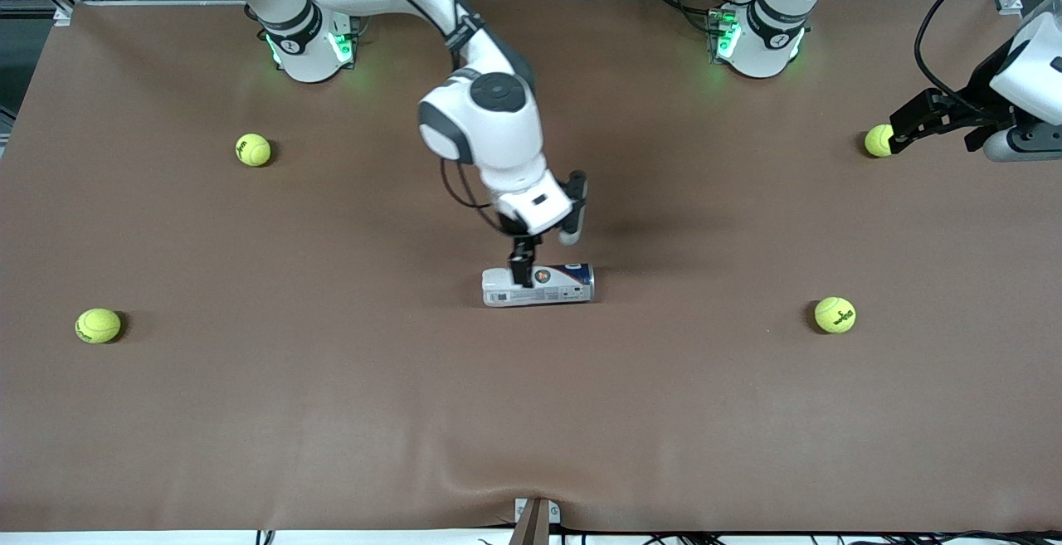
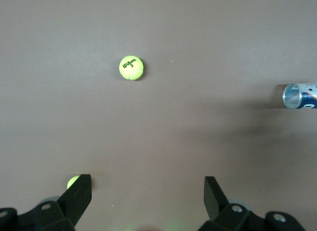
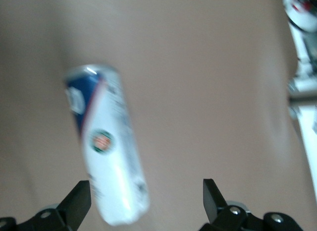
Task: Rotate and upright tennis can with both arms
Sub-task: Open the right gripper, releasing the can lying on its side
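Note:
The tennis can [image 1: 552, 284] lies on its side in the middle of the brown table, its navy end toward the left arm's end. My right gripper [image 1: 526, 263] is moving fast, open, well above the can. In the right wrist view the can [image 3: 106, 146] runs away from the right gripper [image 3: 147, 189], with its white end below the fingers and closer to one of them, not gripped. My left gripper [image 1: 913, 126] waits open at the left arm's end of the table. In the left wrist view, the left gripper [image 2: 147, 184] holds nothing and the can's metallic rim [image 2: 297, 95] shows farther off.
Several tennis balls lie on the table: one [image 1: 878, 140] right beside the left gripper, one [image 1: 835, 314] nearer the front camera, and two toward the right arm's end [image 1: 253, 149] [image 1: 98, 325]. The left wrist view shows two balls [image 2: 131, 67] [image 2: 73, 181].

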